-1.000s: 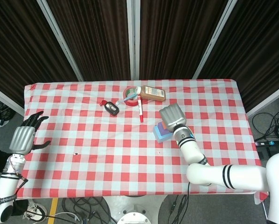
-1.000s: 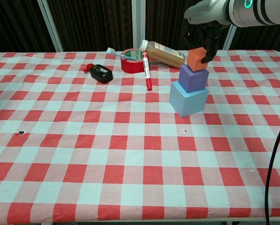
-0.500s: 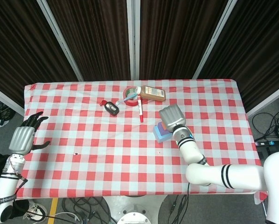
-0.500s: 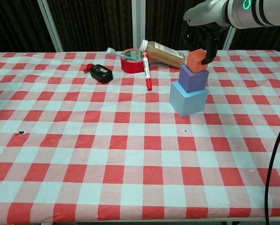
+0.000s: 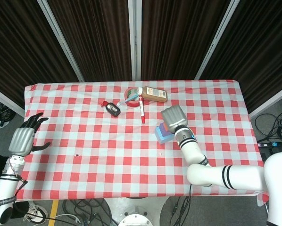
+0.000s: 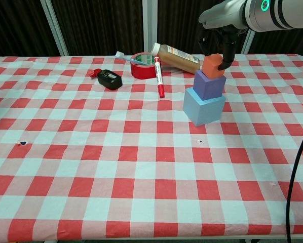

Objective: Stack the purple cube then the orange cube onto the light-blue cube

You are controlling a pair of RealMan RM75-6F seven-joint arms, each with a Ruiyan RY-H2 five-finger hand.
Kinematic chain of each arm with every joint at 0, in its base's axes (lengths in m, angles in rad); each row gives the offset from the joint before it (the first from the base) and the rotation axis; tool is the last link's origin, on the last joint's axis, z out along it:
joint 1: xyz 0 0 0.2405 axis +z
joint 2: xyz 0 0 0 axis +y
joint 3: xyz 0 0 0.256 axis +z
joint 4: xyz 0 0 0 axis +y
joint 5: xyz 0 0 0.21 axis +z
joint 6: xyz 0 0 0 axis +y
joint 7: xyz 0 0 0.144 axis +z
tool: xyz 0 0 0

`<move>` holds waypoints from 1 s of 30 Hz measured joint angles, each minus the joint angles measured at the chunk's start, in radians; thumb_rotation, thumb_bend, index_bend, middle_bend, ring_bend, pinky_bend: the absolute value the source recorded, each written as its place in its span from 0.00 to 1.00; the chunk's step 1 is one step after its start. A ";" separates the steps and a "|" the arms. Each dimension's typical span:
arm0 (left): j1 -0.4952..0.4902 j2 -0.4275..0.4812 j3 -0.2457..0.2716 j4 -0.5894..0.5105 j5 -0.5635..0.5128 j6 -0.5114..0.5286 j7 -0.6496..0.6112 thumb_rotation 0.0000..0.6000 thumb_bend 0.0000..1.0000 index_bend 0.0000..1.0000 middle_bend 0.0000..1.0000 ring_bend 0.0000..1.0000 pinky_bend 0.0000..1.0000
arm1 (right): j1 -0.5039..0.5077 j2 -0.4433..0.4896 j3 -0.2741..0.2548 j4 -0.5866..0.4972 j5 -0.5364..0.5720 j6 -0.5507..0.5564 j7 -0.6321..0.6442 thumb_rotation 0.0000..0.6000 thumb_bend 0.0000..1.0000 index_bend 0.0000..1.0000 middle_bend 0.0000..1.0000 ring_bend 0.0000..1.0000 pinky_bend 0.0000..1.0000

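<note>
Lowered slightly: orange cube [image 6: 212,65] onto purple cube [image 6: 209,84] | right hand [image 6: 218,46] fingers [image 6: 226,50] gripping it

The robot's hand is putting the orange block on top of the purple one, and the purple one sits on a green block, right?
Not green. In the chest view the bottom block is the light-blue cube. The purple cube sits on it, and the right hand holds the orange cube on top.

Glossy white arm shells, black bands at the joints, a green ring light near the wrist. Grey metal backs on the right robot hand [image 5: 174,117] and left robot hand [image 5: 24,137], with black fingers [image 5: 35,120].
</note>
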 measured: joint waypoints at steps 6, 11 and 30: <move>0.000 0.000 0.000 0.000 -0.001 0.000 0.000 1.00 0.21 0.26 0.20 0.13 0.23 | 0.005 0.000 -0.008 -0.001 0.009 -0.002 0.003 1.00 0.12 0.50 1.00 1.00 1.00; 0.001 -0.001 0.000 0.000 -0.001 0.001 -0.002 1.00 0.21 0.26 0.20 0.13 0.23 | 0.008 0.006 -0.006 -0.007 0.011 0.002 0.009 1.00 0.10 0.43 1.00 1.00 1.00; 0.000 0.004 0.000 -0.009 0.008 0.009 0.003 1.00 0.21 0.26 0.20 0.13 0.23 | -0.049 0.117 0.027 -0.151 -0.164 0.182 0.105 1.00 0.05 0.35 1.00 0.99 0.97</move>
